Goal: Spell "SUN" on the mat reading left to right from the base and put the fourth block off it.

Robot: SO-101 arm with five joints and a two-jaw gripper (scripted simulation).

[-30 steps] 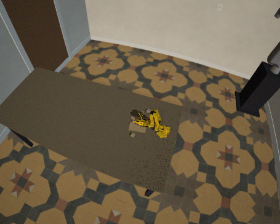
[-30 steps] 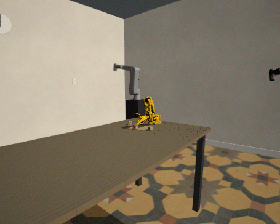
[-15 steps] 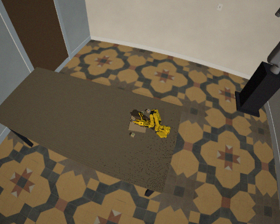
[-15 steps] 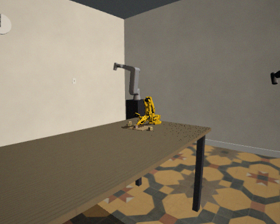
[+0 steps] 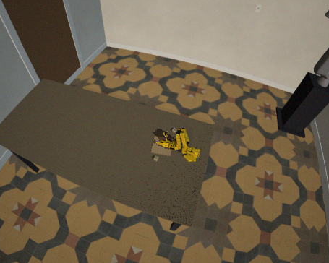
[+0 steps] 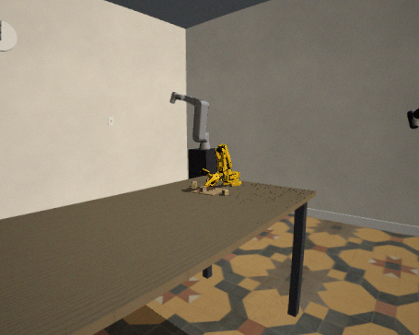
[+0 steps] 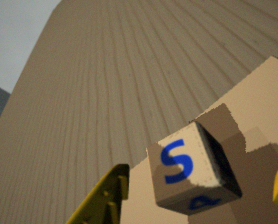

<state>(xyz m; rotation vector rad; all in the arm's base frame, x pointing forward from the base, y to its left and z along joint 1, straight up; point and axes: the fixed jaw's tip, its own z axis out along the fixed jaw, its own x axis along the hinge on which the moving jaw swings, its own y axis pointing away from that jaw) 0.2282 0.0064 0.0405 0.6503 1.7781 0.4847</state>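
Observation:
The S block (image 7: 176,162) (image 6: 203,189) appears to rest on the tan mat (image 7: 260,82) (image 5: 162,150) (image 6: 212,192), near its edge; the S looks tilted in the wrist view, and a second blue letter shows on a lower, shaded face. My gripper (image 7: 200,176) (image 5: 160,139) (image 6: 203,179) is partly open, with a jaw on either side of this block and a gap to the left jaw. One block (image 5: 155,158) (image 6: 225,191) lies off the mat. Another block (image 5: 173,129) (image 6: 193,184) lies off the mat on the other side, near the arm. Their letters are too small to read. I cannot make out the fourth block clearly.
The yellow arm (image 5: 183,140) (image 6: 223,162) stands at one end of the brown table (image 5: 97,126) (image 6: 123,243), its base beside the mat. The arm's shadow falls across part of the mat. A grey arm on a black pedestal (image 5: 302,100) stands away from the table.

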